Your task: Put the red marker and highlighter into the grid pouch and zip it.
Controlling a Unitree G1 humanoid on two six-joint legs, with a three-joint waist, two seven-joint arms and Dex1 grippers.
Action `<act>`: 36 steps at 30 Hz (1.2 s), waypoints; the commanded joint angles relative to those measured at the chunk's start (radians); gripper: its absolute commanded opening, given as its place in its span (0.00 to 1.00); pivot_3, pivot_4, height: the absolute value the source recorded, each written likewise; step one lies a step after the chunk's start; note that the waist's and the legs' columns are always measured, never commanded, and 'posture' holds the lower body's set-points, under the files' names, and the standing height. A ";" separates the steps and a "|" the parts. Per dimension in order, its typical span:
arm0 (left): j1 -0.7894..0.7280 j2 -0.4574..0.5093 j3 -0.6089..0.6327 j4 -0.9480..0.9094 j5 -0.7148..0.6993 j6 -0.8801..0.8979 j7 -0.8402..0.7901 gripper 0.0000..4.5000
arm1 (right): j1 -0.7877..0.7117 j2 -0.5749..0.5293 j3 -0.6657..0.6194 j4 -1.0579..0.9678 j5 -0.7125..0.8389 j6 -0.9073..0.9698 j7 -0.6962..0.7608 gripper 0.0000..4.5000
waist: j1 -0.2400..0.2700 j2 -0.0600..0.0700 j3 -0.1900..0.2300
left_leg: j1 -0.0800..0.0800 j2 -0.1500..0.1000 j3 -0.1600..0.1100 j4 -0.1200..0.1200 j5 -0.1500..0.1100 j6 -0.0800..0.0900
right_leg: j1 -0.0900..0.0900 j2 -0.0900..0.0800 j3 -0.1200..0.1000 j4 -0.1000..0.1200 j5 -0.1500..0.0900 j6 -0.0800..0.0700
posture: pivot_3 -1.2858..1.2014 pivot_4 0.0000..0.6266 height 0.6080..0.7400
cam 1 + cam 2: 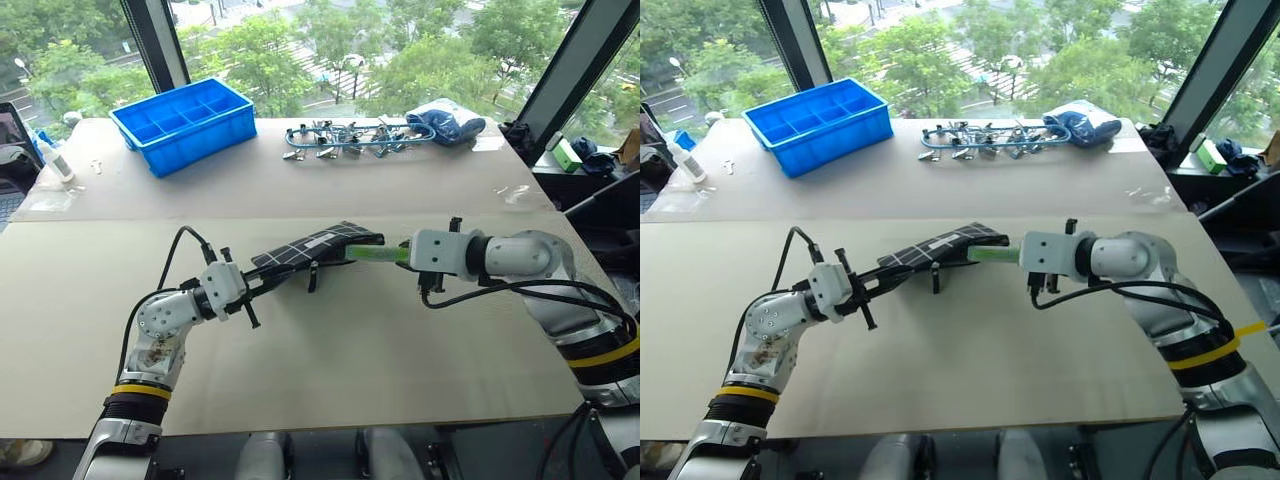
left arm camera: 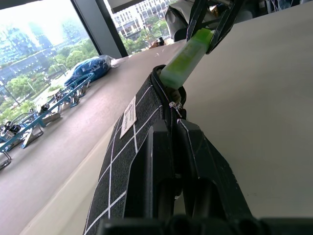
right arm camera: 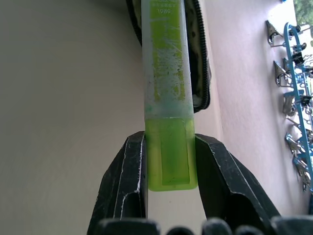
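We see the grid pouch (image 1: 315,247) lifted off the table (image 1: 330,350) near the middle of the head view, one end pinched in the left pincer (image 1: 262,279), whose fingers (image 2: 195,161) are pressed together on the fabric beside the zipper. The pouch runs from about 8 o'clock toward 2 o'clock, white label (image 2: 128,116) facing up, its open mouth turned toward the right arm. The right pincer (image 1: 405,252) comes in from 3 o'clock and clamps the highlighter (image 3: 166,98) by its bright green cap (the cap sits squarely between the two black fingers (image 3: 128,171)), while the pale translucent body points into the pouch's mouth and its far end is already past the zipper edge. The pouch's black pull strap (image 1: 312,275) hangs down under the fabric. At the far side of the table, toward 11 o'clock, stands a blue divided bin (image 1: 184,122); toward 12 o'clock lies a cluster of metal clips (image 1: 335,138) on a blue rack, with a blue cloth bundle (image 1: 447,120) just beside them at 1 o'clock.
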 commanded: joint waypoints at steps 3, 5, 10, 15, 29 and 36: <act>-0.017 0.001 0.001 -0.009 -0.002 -0.024 -0.004 0.00 | -0.058 0.027 0.016 0.035 -0.076 -0.079 -0.025 0.22 | 0.002 0.000 0.000 | 0.000 0.000 0.000 0.000 0.000 0.000 | 0.000 0.000 0.000 0.000 0.000 0.000 | 0.52 0.24 1.00; -0.019 0.000 -0.001 -0.007 -0.002 -0.024 -0.007 0.00 | -0.087 0.057 0.038 0.059 -0.105 -0.108 -0.037 0.22 | 0.001 0.000 0.000 | 0.001 0.000 0.000 0.000 0.000 0.000 | 0.000 0.000 0.000 0.000 0.000 0.000 | 0.52 0.24 1.00; -0.036 -0.004 -0.008 0.013 0.000 -0.028 -0.019 0.00 | -0.152 0.150 0.099 0.097 -0.160 -0.208 -0.062 0.22 | -0.005 0.000 0.000 | 0.001 0.000 0.000 0.000 0.000 -0.001 | 0.000 0.001 0.000 0.001 0.000 0.000 | 0.52 0.24 1.00; -0.056 -0.012 -0.013 0.031 0.002 -0.033 -0.026 0.00 | -0.166 0.226 0.133 0.116 -0.181 -0.300 -0.086 0.22 | -0.002 0.000 0.000 | 0.000 0.000 0.001 0.000 0.001 -0.001 | 0.000 0.000 0.000 0.001 0.000 0.000 | 0.52 0.24 1.00; -0.051 -0.019 -0.015 0.036 0.003 -0.046 -0.033 0.00 | -0.219 0.264 -0.002 0.299 -0.146 -0.316 -0.203 0.73 | -0.003 0.000 0.000 | 0.000 0.000 0.001 0.000 0.002 -0.003 | 0.000 0.000 0.000 0.001 0.000 0.000 | 0.52 0.24 1.00; -0.046 -0.022 -0.014 0.030 0.004 -0.044 -0.027 0.00 | -0.129 0.134 -0.216 0.149 0.231 0.037 0.082 0.73 | 0.003 0.000 0.000 | 0.000 0.000 0.001 0.000 0.001 -0.001 | 0.001 0.000 0.000 0.000 0.000 0.000 | 0.52 0.24 1.00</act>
